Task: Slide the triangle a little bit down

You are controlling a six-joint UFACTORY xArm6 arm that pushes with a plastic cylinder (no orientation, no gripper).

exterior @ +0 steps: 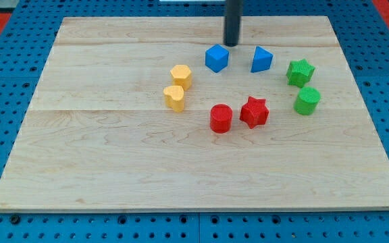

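Observation:
The blue triangle (261,59) sits on the wooden board (113,169) at the upper right of centre. My tip (231,44) is at the end of the dark rod near the view's top. It stands just above the gap between the blue cube (216,58) and the blue triangle, up and to the left of the triangle, apart from both.
A green star (300,71) and a green cylinder (308,100) lie right of the triangle. A red star (254,111) and a red cylinder (221,118) lie below. A yellow hexagon (180,75) and a yellow heart-like block (174,97) lie left.

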